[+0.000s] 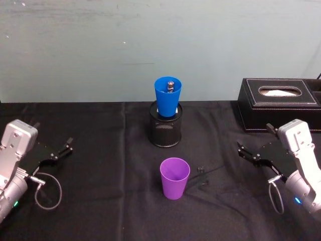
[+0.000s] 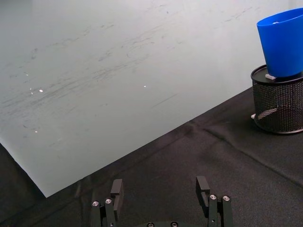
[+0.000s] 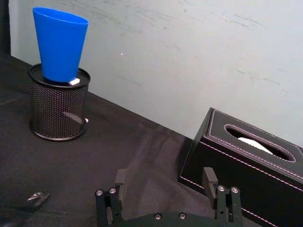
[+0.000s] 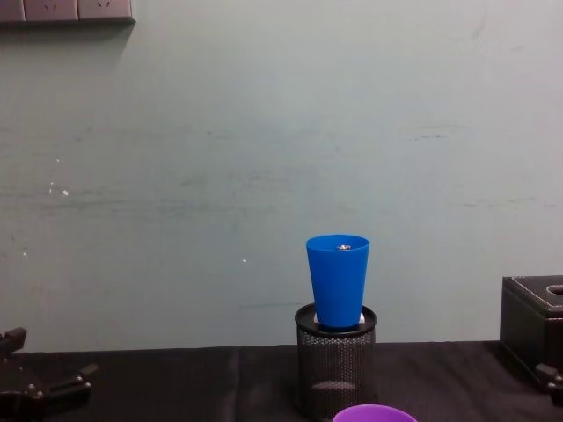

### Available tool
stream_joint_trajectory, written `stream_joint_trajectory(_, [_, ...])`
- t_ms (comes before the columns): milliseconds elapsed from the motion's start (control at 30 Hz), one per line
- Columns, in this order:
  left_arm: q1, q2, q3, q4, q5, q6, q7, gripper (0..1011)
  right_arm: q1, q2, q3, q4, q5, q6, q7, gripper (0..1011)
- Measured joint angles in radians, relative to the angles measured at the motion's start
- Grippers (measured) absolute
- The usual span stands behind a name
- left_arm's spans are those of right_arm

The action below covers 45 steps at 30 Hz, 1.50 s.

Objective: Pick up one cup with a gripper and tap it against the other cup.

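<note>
Near the front middle of the desk (image 1: 100, 201) sits the purple cup (image 1: 175, 176), upright, rim up, nothing touching it. Straight behind it the blue cup (image 1: 167, 96) is perched on a black mesh pen holder (image 1: 165, 131), so its rim rides a lot higher than the purple one's.

My right pincer (image 3: 164, 177) hovers by the right edge with its fingers spread wide and nothing between them. It sits just in front of the black tissue box (image 1: 278, 103). My left pincer (image 2: 159, 184) is parked by the left edge, spread and empty too.

So the job right now is the reach and grab, and I'd go with the right one since it looks a bit closer. My plan:

- come in low from the side and close on the purple cup about midway up the wall, not at the rim
- squeeze gently, since thin plastic probably flexes or pops out
- watch the small dark bit (image 1: 201, 169) lying just right of the cup; can't tell what it is, but it's on my approach line
- lift well up before heading back, then tap lightly, since the blue cup looks only loosely seated on the holder
</note>
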State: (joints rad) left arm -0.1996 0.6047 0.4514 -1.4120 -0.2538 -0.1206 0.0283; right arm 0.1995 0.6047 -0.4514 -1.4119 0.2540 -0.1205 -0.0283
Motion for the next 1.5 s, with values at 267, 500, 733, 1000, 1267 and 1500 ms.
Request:
stream_joint_trajectory(267, [0.000,0.000,0.000,0.000,0.000,0.000,0.000,1000,0.000,0.000,0.000,0.000,0.000,0.000,0.000,1003])
stream_joint_trajectory(500, [0.000,0.000,0.000,0.000,0.000,0.000,0.000,1000,0.000,0.000,0.000,0.000,0.000,0.000,0.000,1003])
stream_joint_trajectory(733, [0.000,0.000,0.000,0.000,0.000,0.000,0.000,1000,0.000,0.000,0.000,0.000,0.000,0.000,0.000,1003])
stream_joint_trajectory(1000, [0.000,0.000,0.000,0.000,0.000,0.000,0.000,1000,0.000,0.000,0.000,0.000,0.000,0.000,0.000,1003])
stream_joint_trajectory(1267, [0.000,0.000,0.000,0.000,0.000,0.000,0.000,1000,0.000,0.000,0.000,0.000,0.000,0.000,0.000,1003])
stream_joint_trajectory(1500, [0.000,0.000,0.000,0.000,0.000,0.000,0.000,1000,0.000,0.000,0.000,0.000,0.000,0.000,0.000,1003])
